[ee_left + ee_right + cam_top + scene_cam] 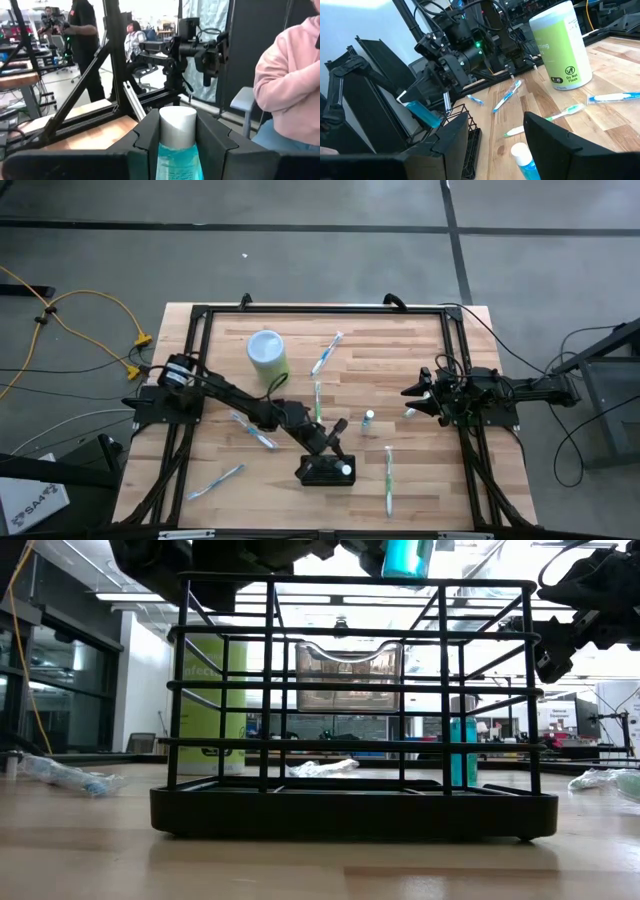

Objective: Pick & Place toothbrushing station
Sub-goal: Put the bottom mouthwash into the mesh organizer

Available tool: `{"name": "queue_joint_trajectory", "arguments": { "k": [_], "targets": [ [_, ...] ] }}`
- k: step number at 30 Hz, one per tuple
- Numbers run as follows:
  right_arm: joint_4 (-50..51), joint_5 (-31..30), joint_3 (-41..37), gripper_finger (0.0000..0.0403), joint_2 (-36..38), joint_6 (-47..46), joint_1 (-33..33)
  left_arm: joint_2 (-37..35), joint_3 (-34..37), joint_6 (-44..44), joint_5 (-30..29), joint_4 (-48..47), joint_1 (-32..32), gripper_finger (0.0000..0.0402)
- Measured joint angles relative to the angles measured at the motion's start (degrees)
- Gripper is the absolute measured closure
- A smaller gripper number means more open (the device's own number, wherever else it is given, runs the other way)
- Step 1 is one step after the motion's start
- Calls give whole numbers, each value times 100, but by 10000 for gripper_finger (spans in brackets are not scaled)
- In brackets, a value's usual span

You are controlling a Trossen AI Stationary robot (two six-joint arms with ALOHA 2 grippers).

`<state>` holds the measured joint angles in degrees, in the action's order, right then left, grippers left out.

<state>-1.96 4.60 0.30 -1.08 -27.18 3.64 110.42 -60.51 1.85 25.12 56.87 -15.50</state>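
Right now the toothbrushing station point(325, 473) sits on the desk point(430, 490) near its front edge, roughly mid-width. It's a black wire rack w/ a solid dark base, upright bars and cross rails, open on top; low view shows it flat and level, w/ nothing clearly inside.

Left pincer point(338, 442) hovers just above and behind the station, clamped on a small teal bottle point(176, 150) w/ a white cap, held cap-up between the fingers. Prob. carried there so it can drop straight into the open top; upright hold keeps it lined up w/ the gaps.

Farther from the station: toothbrushes point(388, 478) lie scattered flat on the desk around it, one just to its right. A second small blue bottle point(368, 419) stands behind-right of the station. Pale green cylinder point(268, 356) stands well behind-left.

Right pincer point(412, 396) waits well off to the station's right-rear, fingers partly open, empty.

Person in a pink sleeve point(287, 85) sits beyond the desk.
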Motion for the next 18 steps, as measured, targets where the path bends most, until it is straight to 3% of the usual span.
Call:
{"name": "queue_joint_trajectory", "arguments": {
  "k": [18],
  "targets": [
    [0, 0, -1, 219, 0, 0, 0, 1, 0, -448, 13, 366, -34, 312]
  ]
}}
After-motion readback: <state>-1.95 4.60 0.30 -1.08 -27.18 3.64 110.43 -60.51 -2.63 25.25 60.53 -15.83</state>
